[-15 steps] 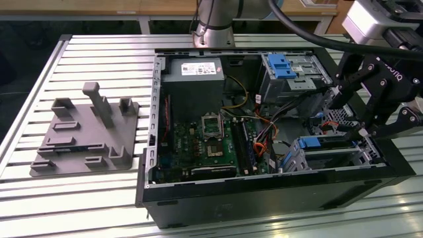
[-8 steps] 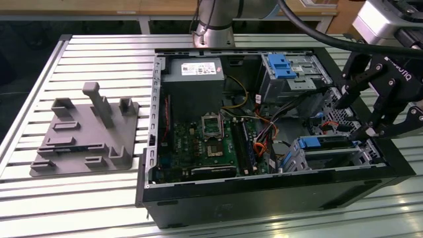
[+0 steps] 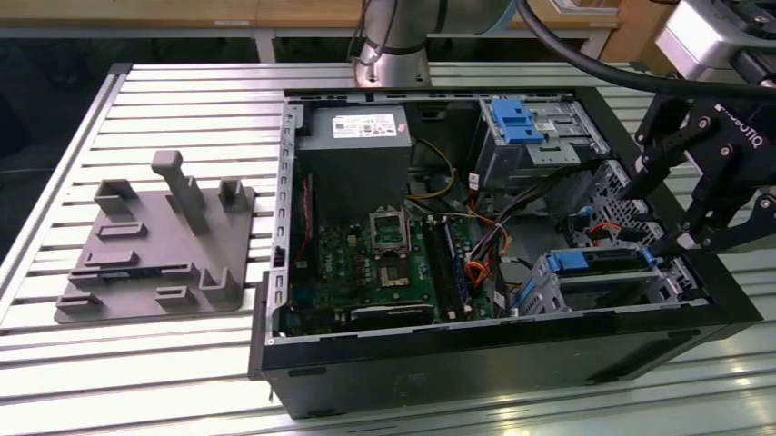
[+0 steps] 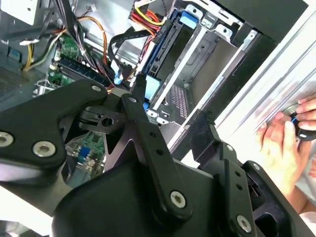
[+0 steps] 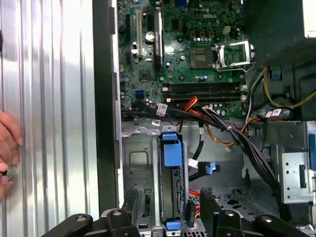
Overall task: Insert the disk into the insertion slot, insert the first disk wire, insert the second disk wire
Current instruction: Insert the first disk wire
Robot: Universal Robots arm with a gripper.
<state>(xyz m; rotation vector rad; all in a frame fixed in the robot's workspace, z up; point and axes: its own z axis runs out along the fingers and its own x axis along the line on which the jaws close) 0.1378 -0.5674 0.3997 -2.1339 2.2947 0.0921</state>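
Claw [image 5: 170, 203] is spread wide and grips nothing. Its fingertips [image 5: 131, 200] straddle the disk [image 5: 170, 185] with a clear gap each side in the first wrist view, which reads as a let-go stance kept off the carrier. The disk stands on edge down in the insertion slot [image 5: 139, 168] with its blue carrier tab [image 5: 173, 148] facing out of the cage. It looks seated rather than half in, so step one is judged done. The exterior view agrees: the disk [image 3: 601, 258] sits level inside the slot [image 3: 606, 289] at the case corner toward the exterior view's right, with the claw [image 3: 655, 218] just above it. A loose black lead with a blue plug [image 5: 210, 168] hangs just beside the slot, plugged into nothing. A red and yellow bundle [image 4: 148, 17] runs to the disk's end in the second wrist view; mated or not, cannot tell. Further in are the motherboard [image 5: 197, 49] and the taller bay with the blue latch [image 3: 515, 123]. The case [image 3: 485, 363] lies on its side, open face up, presumably so the arm can reach in from above. It rests on a slatted aluminium bench [image 3: 182, 91]. A person's hand [image 4: 281, 143] is at the bench just outside the case wall, holding something small and dark. A grey fixture [image 3: 158, 245] sits well apart at the exterior view's left. The arm's base [image 3: 394, 45] stands behind the case, with wooden furniture [image 3: 303, 11] beyond.
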